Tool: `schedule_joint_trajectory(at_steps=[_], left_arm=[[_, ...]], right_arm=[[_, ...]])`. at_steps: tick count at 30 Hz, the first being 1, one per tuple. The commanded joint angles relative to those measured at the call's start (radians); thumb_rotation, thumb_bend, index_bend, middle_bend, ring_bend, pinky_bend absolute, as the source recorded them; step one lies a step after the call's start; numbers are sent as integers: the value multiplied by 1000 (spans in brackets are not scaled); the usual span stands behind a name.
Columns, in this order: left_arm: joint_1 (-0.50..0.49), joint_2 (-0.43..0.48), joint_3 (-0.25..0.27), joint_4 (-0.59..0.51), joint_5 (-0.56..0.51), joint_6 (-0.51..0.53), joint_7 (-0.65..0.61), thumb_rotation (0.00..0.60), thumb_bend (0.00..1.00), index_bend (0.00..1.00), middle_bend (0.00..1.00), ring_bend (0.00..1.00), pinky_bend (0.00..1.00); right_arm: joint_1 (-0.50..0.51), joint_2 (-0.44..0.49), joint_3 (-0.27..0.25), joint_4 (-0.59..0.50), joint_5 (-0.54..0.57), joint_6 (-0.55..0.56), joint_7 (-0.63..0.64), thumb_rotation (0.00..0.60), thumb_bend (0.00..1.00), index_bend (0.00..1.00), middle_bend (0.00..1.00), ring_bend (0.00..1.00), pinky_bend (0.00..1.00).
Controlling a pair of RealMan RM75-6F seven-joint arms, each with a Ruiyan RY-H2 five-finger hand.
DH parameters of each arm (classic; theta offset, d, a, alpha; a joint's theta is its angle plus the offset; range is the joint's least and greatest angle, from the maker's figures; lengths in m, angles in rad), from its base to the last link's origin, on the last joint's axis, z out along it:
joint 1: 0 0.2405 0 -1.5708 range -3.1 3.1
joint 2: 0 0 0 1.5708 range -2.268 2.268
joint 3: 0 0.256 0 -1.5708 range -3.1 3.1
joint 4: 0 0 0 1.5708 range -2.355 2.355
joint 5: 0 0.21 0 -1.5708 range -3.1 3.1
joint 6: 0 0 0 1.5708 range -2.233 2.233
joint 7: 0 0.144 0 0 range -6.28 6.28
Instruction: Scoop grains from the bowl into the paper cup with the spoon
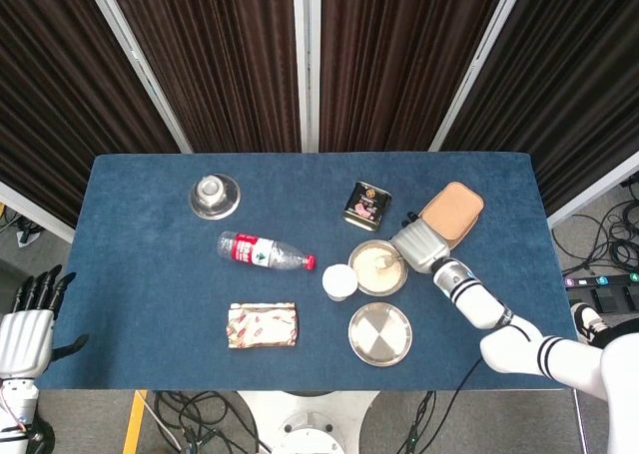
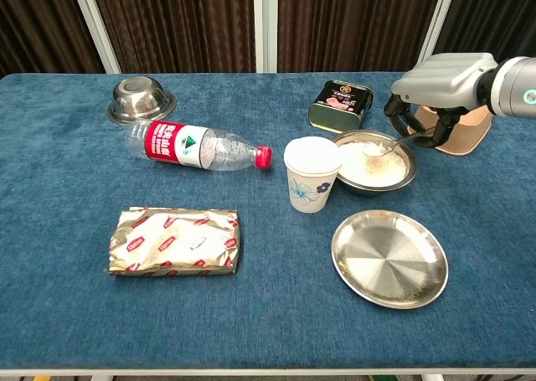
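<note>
A steel bowl [image 2: 394,176] [image 1: 364,280] of pale grains sits right of centre. Just left of it stands a white paper cup [image 2: 311,174] [image 1: 338,281] with a blue flower print. My right hand [image 2: 441,78] [image 1: 423,244] hovers over the bowl's right rim and holds a metal spoon [image 2: 381,146]. The spoon's bowl rests low over the grains, carrying some. My left hand [image 1: 28,324] hangs off the table's left front corner, fingers spread and empty.
An empty steel plate [image 2: 389,258] lies in front of the bowl. A dark tin [image 2: 339,102] stands behind it, a tan rounded rectangular tray [image 1: 450,215] to its right. A water bottle [image 2: 194,146], a foil packet [image 2: 174,241] and a small steel bowl [image 2: 141,98] occupy the left half.
</note>
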Motion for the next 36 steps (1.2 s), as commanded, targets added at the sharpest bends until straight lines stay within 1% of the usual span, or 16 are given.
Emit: schedule_joint_trajectory(at_steps=[1, 8, 15, 21, 27, 33, 36], left_arm=[[-2, 3, -2, -6, -1, -2, 3, 600, 170, 162, 137, 94, 68], [-3, 8, -2, -14, 4, 2, 13, 600, 170, 162, 136, 94, 68], [-6, 12, -4, -24, 12, 8, 18, 600, 170, 162, 137, 94, 68], [-6, 15, -4, -28, 16, 12, 21, 600, 170, 162, 136, 94, 68], [0, 11, 0, -23, 11, 14, 16, 600, 170, 162, 136, 94, 68], [8, 6, 2, -16, 9, 22, 6, 600, 170, 162, 136, 94, 68], [10, 6, 1, -13, 4, 22, -2, 600, 170, 162, 137, 94, 68]], right_arm=[[-28, -12, 10, 27, -54, 22, 73, 600, 327, 636, 604, 288, 167], [-48, 13, 30, 17, -111, 42, 164, 600, 327, 637, 606, 288, 155], [-46, 69, 51, -64, -151, 57, 181, 600, 327, 639, 608, 288, 152], [-14, 106, 72, -142, -187, 43, 154, 600, 327, 641, 610, 288, 149], [41, 101, 80, -177, -209, -12, 85, 600, 327, 641, 610, 288, 146], [100, 83, 67, -184, -231, -66, -64, 600, 327, 644, 610, 288, 142], [121, 88, 62, -195, -240, -69, -158, 600, 327, 644, 610, 288, 133]])
